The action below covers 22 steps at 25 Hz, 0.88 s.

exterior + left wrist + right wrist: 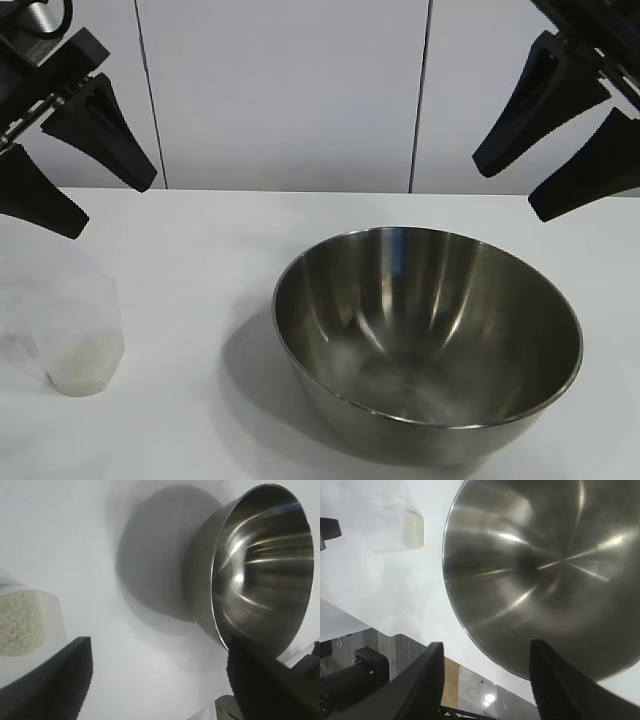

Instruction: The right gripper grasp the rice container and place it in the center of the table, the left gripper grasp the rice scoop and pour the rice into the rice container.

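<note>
One steel bowl (pixel 428 340) on one white table (pixel 200 230). One frosted plastic cup (pixel 78 335); one batch of rice (pixel 19 622) inside it, grains too many and too small to count. Two black grippers: left (pixel 62 168), right (pixel 560 160), two fingers each. Bowl seems empty, though glare makes that hard to confirm.

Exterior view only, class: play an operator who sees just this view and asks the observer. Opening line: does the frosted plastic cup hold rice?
Observer: Yes. The left wrist view shows white rice grains inside the translucent frosted plastic cup.
Operator: Anything in the big shiny steel bowl?
Observer: No. The right wrist view looks straight in; it is bare metal.
Operator: Is the left gripper touching the cup?
Observer: No. Its black fingers are open, holding nothing.
</note>
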Each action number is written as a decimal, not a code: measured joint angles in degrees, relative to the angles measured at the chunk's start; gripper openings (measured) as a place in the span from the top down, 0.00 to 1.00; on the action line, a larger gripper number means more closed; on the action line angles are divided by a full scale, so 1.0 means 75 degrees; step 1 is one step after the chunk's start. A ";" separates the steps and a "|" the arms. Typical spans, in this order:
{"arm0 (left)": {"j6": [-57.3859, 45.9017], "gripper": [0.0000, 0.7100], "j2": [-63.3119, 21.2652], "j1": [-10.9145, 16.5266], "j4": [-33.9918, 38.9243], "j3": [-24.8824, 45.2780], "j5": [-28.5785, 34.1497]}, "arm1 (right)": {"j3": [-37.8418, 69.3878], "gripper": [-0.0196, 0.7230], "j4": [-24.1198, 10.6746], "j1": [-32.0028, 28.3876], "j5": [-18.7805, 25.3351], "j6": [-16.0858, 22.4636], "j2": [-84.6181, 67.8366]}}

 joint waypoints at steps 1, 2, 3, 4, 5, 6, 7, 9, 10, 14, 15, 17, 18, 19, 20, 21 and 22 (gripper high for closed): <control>0.0000 0.24 0.0000 0.0000 0.0000 0.0000 0.0000 | 0.0000 0.49 0.0000 0.0000 0.0007 0.0000 0.0000; 0.0000 0.24 0.0000 0.0000 0.0000 0.0000 0.0000 | 0.0000 0.49 0.0000 0.0000 0.0007 0.0000 0.0000; 0.0007 0.24 0.0000 0.0000 0.0000 0.0000 0.0000 | 0.0000 0.49 0.0000 0.0000 0.0007 0.0000 0.0000; 0.0007 0.24 0.0000 0.0000 0.0000 0.0000 0.0000 | 0.0000 0.49 0.0000 0.0000 0.0007 0.0000 0.0000; 0.0007 0.24 0.0000 0.0000 0.0000 0.0000 0.0000 | 0.0000 0.49 0.0000 0.0000 0.0007 0.0000 0.0000; 0.0007 0.24 0.0000 0.0000 0.0000 0.0000 0.0000 | -0.0015 0.49 0.0000 0.0000 0.0027 -0.0033 0.0000; 0.0007 0.24 0.0000 0.0000 0.0000 0.0000 0.0000 | -0.0066 0.49 -0.0058 0.0000 0.0066 -0.0071 0.0000; 0.0007 0.24 0.0000 0.0000 0.0000 0.0000 0.0000 | -0.0311 0.49 -0.0325 -0.0009 0.0237 -0.0105 0.0000; 0.0007 0.24 0.0000 0.0000 0.0000 0.0000 0.0000 | -0.0518 0.49 -0.0561 -0.0034 0.0340 -0.0108 0.0000; 0.0007 0.24 0.0000 0.0000 0.0000 0.0000 0.0000 | -0.1138 0.49 -0.1940 -0.0316 0.0611 0.0089 0.0000; 0.0007 0.24 0.0000 0.0000 0.0000 0.0000 0.0000 | -0.1146 0.49 -0.2227 -0.0385 0.0639 0.0229 0.0019; 0.0007 0.24 0.0000 0.0000 0.0000 0.0000 -0.0002 | -0.1082 0.49 -0.2697 -0.0483 0.0661 0.0407 0.0132; 0.0007 0.24 0.0000 0.0000 0.0000 0.0000 -0.0002 | -0.1013 0.49 -0.2803 -0.0490 0.0641 0.0433 0.0245; 0.0007 0.24 0.0000 0.0000 0.0000 0.0000 -0.0002 | -0.0923 0.49 -0.2840 -0.0490 0.0565 0.0440 0.0388; 0.0007 0.24 0.0000 0.0000 0.0000 0.0000 -0.0002 | -0.0852 0.49 -0.2869 -0.0490 0.0416 0.0457 0.0522; 0.0007 0.24 0.0000 0.0000 0.0000 0.0000 -0.0008 | -0.0785 0.49 -0.2875 -0.0490 0.0251 0.0463 0.0694; 0.0007 0.24 0.0000 0.0000 0.0000 0.0000 -0.0008 | -0.0759 0.49 -0.2886 -0.0490 0.0044 0.0463 0.0880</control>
